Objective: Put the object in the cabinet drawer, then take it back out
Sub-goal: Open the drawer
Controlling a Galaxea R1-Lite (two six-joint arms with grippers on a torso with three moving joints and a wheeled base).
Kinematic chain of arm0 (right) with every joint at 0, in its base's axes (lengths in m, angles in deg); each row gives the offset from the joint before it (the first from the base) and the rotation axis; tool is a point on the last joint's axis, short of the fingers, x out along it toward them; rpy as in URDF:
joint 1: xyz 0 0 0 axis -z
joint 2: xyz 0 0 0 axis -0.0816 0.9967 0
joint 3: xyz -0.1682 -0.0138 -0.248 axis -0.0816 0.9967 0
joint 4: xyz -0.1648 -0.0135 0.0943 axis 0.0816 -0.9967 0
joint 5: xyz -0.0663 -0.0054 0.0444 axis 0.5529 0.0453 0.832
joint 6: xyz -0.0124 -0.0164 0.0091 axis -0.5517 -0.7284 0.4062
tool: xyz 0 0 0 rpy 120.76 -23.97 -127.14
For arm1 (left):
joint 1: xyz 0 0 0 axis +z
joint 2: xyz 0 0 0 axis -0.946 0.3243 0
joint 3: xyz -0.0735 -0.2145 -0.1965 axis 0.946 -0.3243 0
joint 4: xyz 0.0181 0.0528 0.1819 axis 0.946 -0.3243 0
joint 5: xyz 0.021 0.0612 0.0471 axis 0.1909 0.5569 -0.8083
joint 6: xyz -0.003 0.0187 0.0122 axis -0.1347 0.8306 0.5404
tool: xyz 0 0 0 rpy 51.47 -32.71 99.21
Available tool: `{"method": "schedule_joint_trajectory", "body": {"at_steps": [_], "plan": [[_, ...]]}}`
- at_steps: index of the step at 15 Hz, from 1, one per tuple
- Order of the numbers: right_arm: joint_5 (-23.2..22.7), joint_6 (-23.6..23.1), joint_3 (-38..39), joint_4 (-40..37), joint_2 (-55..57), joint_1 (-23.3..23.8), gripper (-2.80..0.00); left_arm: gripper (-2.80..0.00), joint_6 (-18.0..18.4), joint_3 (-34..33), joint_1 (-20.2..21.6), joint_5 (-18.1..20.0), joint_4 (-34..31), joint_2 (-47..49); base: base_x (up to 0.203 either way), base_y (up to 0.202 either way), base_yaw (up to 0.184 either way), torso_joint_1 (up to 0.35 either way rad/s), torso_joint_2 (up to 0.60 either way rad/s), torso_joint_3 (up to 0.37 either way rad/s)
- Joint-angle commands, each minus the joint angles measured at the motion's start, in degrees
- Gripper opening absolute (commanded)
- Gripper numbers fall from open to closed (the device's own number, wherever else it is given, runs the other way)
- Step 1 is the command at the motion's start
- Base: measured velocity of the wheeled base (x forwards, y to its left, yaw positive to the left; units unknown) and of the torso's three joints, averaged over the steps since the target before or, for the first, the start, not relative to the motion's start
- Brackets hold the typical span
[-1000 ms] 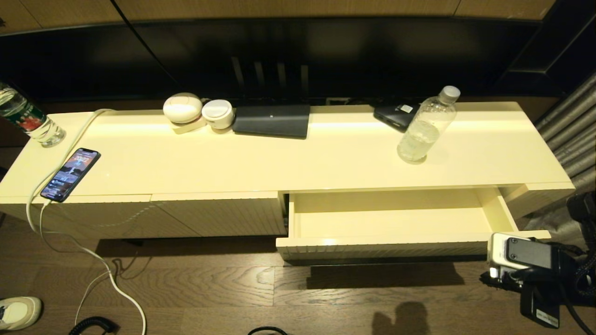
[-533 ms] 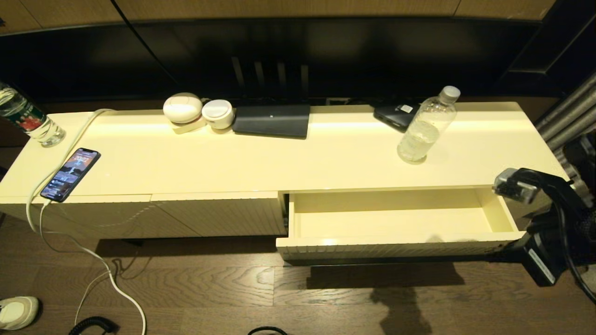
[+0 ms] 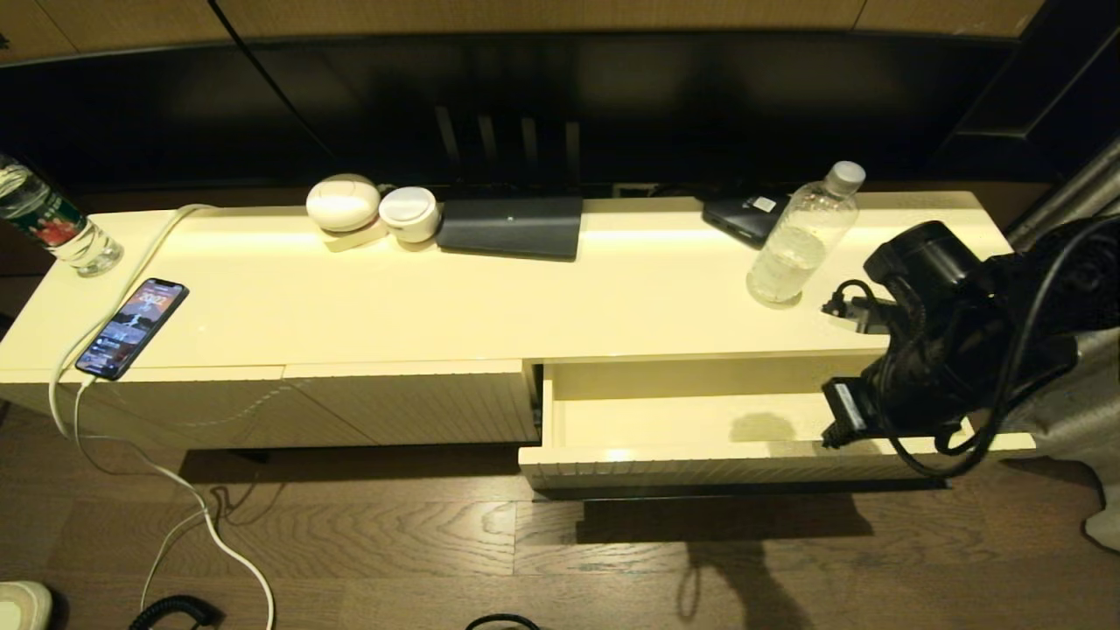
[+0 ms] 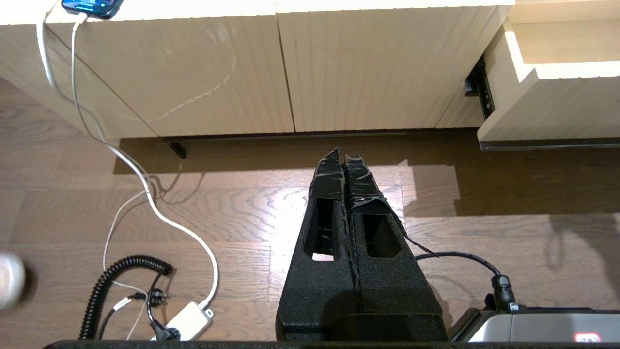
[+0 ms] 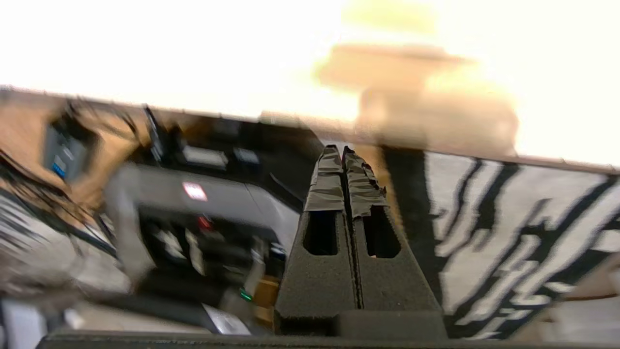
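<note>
The clear bottle (image 3: 799, 238) with a white cap stands upright on the cream cabinet top (image 3: 612, 297), near its right end. Below it the drawer (image 3: 700, 466) is pulled open, its glossy inside (image 3: 665, 418) holding nothing I can see. My right arm (image 3: 943, 337) hangs over the drawer's right end, just right of the bottle and apart from it. In the right wrist view the right gripper (image 5: 343, 151) is shut on nothing. My left gripper (image 4: 345, 157) is shut and parked low over the wooden floor; the drawer's left corner (image 4: 557, 97) shows beyond it.
On the cabinet top stand a labelled bottle (image 3: 52, 226) and a phone (image 3: 133, 326) on a white cable at far left. Two white round items (image 3: 343, 203), a dark flat box (image 3: 512, 226) and a dark device (image 3: 744, 219) line the back edge. Cables (image 4: 145, 184) lie on the floor.
My right arm has moved from beside the drawer front to over the drawer's right end, closer to the bottle. The bottle and drawer have not moved.
</note>
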Motion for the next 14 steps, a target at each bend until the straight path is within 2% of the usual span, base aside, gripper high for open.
{"method": "schedule_joint_trajectory", "body": {"at_steps": [1, 7, 14], "plan": [[0.1, 2.9, -5.2, -0.3, 7.9, -0.5, -2.80, -2.80, 0.0, -0.1, 0.0, 0.0, 0.0, 0.0, 0.000, 0.000, 0.000, 0.000, 0.00, 0.000], [0.2, 3.7, -12.3, -0.5, 12.2, -0.6, -2.80, -2.80, 0.0, -0.1, 0.0, 0.0, 0.0, 0.0, 0.000, 0.000, 0.000, 0.000, 0.00, 0.000], [0.1, 4.8, -15.0, 0.0, 14.4, -0.5, -2.80, -2.80, 0.0, -0.1, 0.0, 0.0, 0.0, 0.0, 0.000, 0.000, 0.000, 0.000, 0.00, 0.000]]}}
